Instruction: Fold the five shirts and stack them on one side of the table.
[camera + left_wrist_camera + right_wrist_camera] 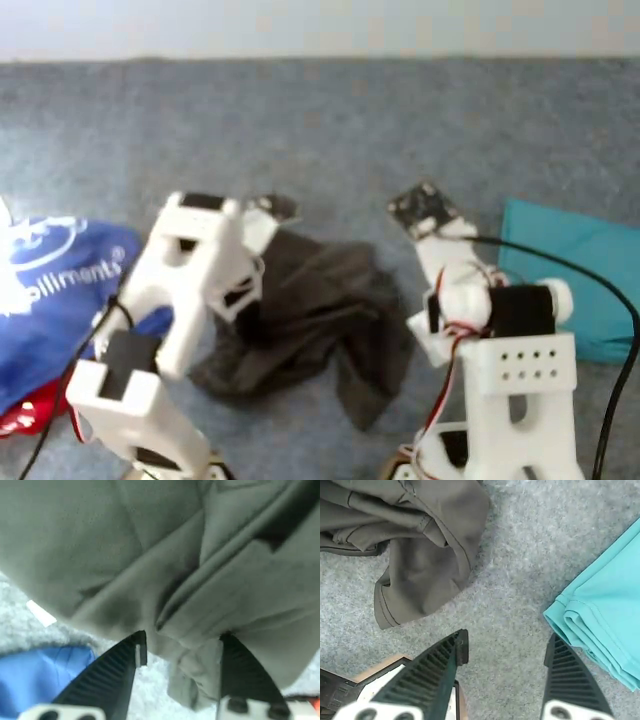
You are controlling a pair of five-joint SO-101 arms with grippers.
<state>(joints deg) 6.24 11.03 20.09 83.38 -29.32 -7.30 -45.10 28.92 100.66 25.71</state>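
Lying crumpled in the middle of the desk (350, 120), the dark grey shirt (320, 300) is an unfolded heap with loose folds and a flap trailing toward the near edge. The left arm (190, 290) leans in over the heap's left side. In its wrist view the left gripper (182, 642) stands with its jaws spread wide, both ribbed fingertips (132, 652) right at the shirt's creased fabric. Nothing is pinched between them, and I cannot tell whether the tips actually touch the cloth.

The blue shirt (60, 280), with white print on it, lies bunched at the desk's left side, just beside the left arm and near the dark heap. A bit of red fabric (25, 415) shows under the blue shirt's near edge.

The right arm (500, 350) stands to the right of the dark shirt. The right gripper (507, 650) is also wide open and holds nothing. It hangs over bare grey desk surface, between the dark shirt's trailing flap on one side and the teal shirt (605, 605) on the other.

The teal shirt lies folded flat at the desk's right side, its layered edges neatly aligned, well apart from the dark heap.
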